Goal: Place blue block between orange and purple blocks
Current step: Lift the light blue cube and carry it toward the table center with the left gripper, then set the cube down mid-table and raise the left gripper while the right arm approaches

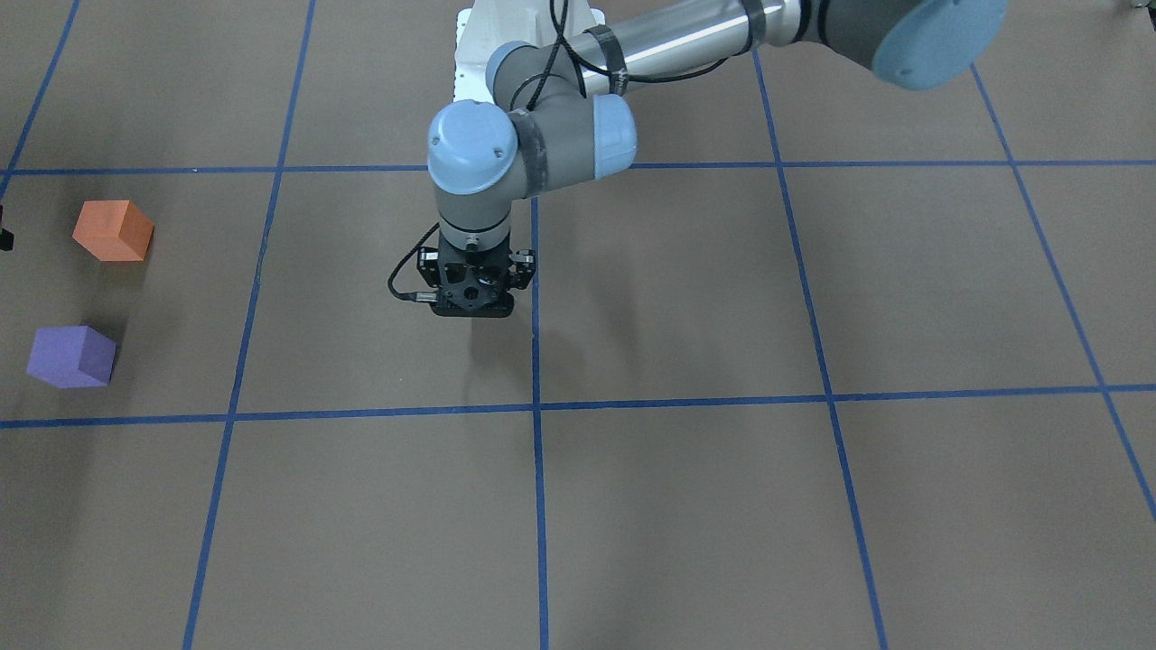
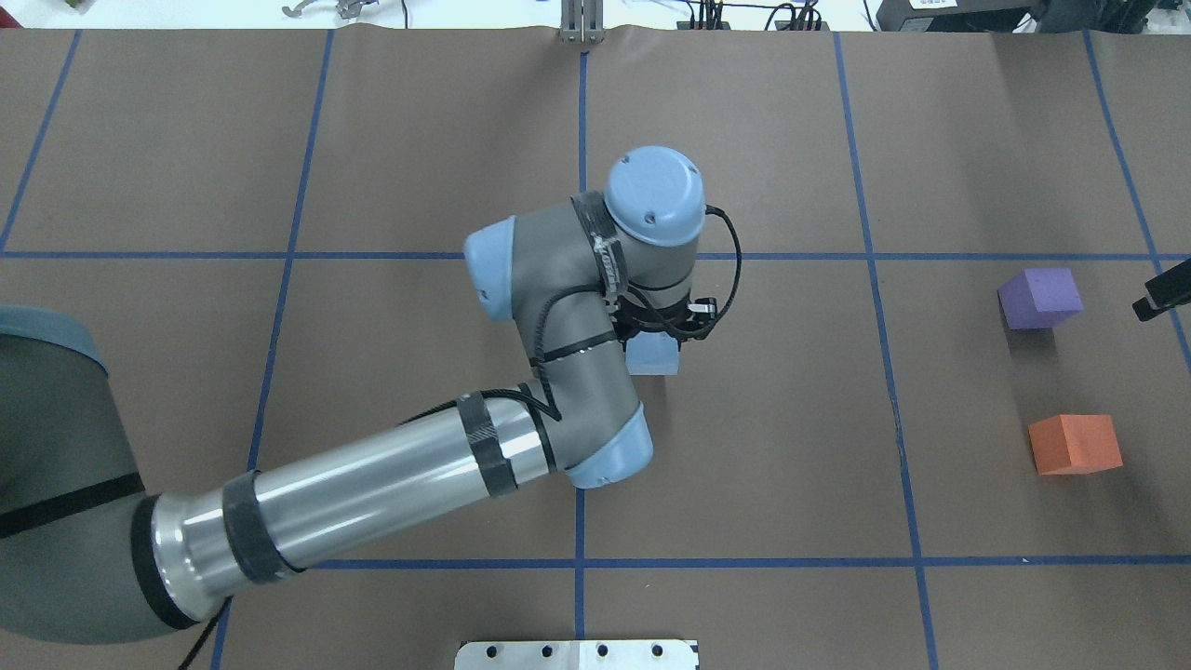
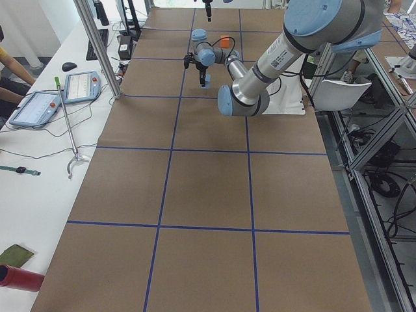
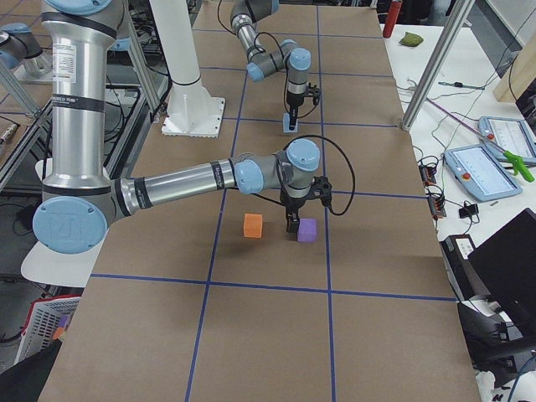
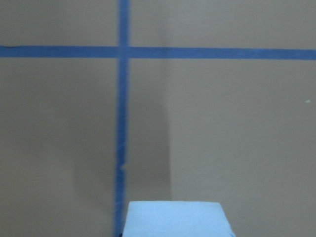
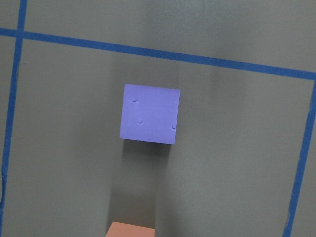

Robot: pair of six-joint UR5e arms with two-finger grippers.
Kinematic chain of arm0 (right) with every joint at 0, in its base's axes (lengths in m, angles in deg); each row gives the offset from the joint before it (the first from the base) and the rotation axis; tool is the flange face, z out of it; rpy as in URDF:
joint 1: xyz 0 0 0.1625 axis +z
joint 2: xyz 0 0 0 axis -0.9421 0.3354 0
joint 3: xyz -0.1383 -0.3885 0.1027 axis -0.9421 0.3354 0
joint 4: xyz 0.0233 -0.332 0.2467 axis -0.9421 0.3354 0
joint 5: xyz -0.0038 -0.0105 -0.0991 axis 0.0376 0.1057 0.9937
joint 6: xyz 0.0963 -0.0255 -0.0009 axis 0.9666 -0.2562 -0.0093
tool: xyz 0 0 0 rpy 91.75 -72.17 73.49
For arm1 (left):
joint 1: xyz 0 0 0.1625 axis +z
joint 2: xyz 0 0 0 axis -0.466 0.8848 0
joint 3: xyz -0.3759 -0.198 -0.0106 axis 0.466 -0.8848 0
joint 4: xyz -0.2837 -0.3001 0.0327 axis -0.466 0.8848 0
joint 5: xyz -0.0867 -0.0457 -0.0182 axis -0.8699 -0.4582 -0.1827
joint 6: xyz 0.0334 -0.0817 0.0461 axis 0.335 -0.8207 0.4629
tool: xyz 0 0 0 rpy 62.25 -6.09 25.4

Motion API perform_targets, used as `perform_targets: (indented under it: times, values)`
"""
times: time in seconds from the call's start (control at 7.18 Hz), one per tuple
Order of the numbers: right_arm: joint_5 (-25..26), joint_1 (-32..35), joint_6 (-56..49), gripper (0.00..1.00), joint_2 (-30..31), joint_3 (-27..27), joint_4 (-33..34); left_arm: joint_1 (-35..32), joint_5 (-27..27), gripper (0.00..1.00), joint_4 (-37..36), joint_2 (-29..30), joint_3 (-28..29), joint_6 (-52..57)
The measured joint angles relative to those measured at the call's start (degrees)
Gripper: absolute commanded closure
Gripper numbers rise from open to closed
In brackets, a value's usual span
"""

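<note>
The blue block (image 2: 653, 355) is in my left gripper, above the table's middle, by a tape crossing. My left gripper (image 2: 666, 324) stands straight down over it. The block shows at the bottom edge of the left wrist view (image 5: 175, 219), but the fingers that grip it are hidden. The purple block (image 2: 1040, 298) and the orange block (image 2: 1075, 444) sit apart at the robot's far right, with a bare gap between them. My right gripper (image 4: 293, 224) hangs just beside the purple block (image 4: 307, 230), fingers open and empty. The right wrist view shows the purple block (image 6: 150, 113) and the orange block's edge (image 6: 131, 229).
Blue tape lines (image 2: 582, 140) divide the brown table cover into squares. The left arm's forearm (image 2: 372, 489) lies across the near left of the table. Tablets, cables and a hook tool (image 3: 65, 123) lie on the side bench beyond the table.
</note>
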Motion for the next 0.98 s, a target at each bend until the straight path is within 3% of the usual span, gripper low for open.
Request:
perform_targets:
  times: [0.14, 0.42, 0.7, 0.98]
  values:
    - [-0.16, -0.43, 0.0, 0.0, 0.0, 0.0, -0.43, 2.22, 2.82, 0.35, 1.94, 2.84, 4.43, -1.41]
    - [-0.3, -1.06, 0.01, 0.0, 0.0, 0.02, -0.9, 4.07, 5.71, 0.0, 2.94, 6.37, 9.07, -2.97]
    - [-0.27, -1.45, 0.03, 0.0, -0.08, 0.02, -1.14, 3.76, 6.61, 0.0, 2.88, 7.06, 9.23, -3.11]
    - [-0.11, -3.53, 5.29, 0.0, -1.04, -0.07, -4.29, 1.45, 6.38, 0.0, 0.15, 7.0, 5.74, -2.33]
